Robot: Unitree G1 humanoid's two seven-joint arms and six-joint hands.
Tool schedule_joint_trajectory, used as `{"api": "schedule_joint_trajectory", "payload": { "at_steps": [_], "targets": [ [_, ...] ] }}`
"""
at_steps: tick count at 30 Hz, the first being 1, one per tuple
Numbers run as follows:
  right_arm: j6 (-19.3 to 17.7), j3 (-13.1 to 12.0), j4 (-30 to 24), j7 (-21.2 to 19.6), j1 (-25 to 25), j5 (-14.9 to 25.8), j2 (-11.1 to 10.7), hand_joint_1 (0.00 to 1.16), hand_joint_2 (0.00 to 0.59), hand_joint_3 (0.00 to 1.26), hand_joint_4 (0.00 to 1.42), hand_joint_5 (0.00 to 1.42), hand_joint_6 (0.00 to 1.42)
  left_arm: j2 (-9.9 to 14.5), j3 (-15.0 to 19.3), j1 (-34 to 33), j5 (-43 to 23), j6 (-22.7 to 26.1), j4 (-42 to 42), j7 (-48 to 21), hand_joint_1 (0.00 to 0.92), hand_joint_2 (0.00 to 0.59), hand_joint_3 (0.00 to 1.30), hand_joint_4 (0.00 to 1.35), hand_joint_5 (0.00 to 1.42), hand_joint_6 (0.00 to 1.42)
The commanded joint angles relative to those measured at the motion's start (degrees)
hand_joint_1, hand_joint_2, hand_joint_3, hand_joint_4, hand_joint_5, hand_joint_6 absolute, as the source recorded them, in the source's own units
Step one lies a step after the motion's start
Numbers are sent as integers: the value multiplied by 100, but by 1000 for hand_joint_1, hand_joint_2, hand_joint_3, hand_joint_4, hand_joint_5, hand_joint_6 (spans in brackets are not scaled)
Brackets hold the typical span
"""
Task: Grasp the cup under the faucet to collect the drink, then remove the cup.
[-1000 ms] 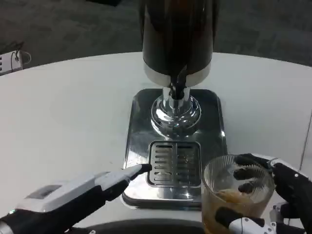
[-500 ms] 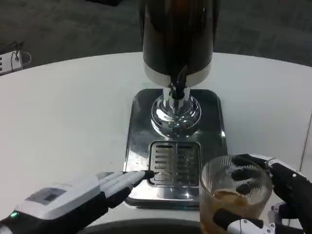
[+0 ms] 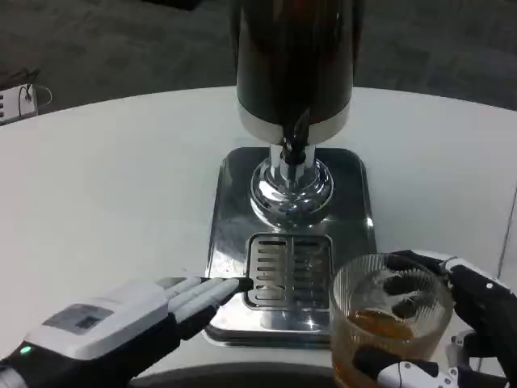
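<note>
Right hand [image 3: 452, 323]: wrapped around the cup [image 3: 386, 319], with dark fingers seen through the ribbed glass on its far side and a thumb low at the front.
Cup: held at the lower right, off the drip grate [image 3: 289, 272] and beside the front right corner of the steel tray [image 3: 234, 210]; amber drink is seen in its lower part, well short of the rim.
Left hand [image 3: 121, 323]: held flat and holding nothing, fingers stretched out together, their tips well above the tray.
Faucet [image 3: 296, 145]: well beyond the right hand, above the grate's far end, under the dark dispenser [image 3: 294, 56]; no stream can be made out.
Done, as judged: the drink appears collected, and the cup has been taken from under the faucet.
Left, as judged: the cup is to be carried clear and set on the white counter [image 3: 105, 178]; it is still held up above the counter.
</note>
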Motion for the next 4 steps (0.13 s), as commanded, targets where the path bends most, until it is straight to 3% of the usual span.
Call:
{"api": "schedule_joint_trajectory", "payload": {
  "at_steps": [1,4],
  "targets": [
    [-86,-8,-164,10,-25,127,8,885,254,983,1152,1300,1424,-30,79,73,78,69,-93,54,0,41,0,0,0,0],
    [-87,-18,-170,12,-28,133,3,884,253,983,1154,1300,1424,-72,121,129,83,70,-125,66,0,41,0,0,0,0]
  ]
}}
